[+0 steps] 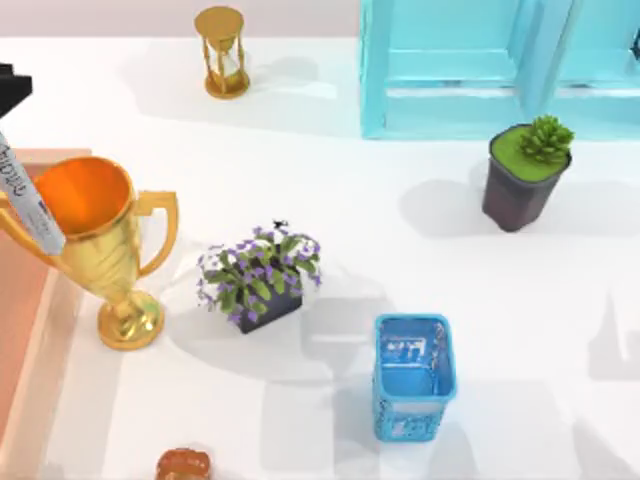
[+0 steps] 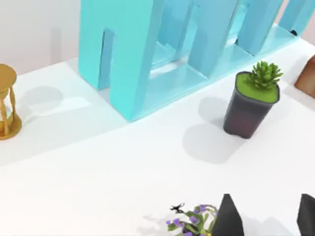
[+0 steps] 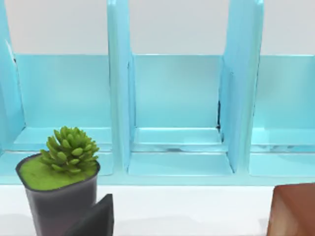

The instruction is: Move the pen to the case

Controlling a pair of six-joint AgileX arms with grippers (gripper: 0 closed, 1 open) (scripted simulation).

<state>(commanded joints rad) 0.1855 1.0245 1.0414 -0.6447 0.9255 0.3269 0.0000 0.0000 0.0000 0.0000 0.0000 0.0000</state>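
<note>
Robot body: matte black parts.
Left gripper (image 2: 268, 216): two dark wedge fingers (image 2: 229, 216), pointed tips. Right finger (image 3: 96, 219): flat black slab.

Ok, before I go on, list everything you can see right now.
pen: 1, white-grey, far left by trophy
case: 1, salmon-orange, left edge
trophy: 1, gold, left
hourglass: 1, gold, back
flower pot: 1, purple blooms, centre
basket: 1, blue, front
succulent pot: 1, green, dark pot, right
cabinet: 1, turquoise, back right
block: 1, brown, before cabinet
lump: 1, orange-brown, front edge
left gripper: holding pen, far left
right gripper: by succulent
</note>
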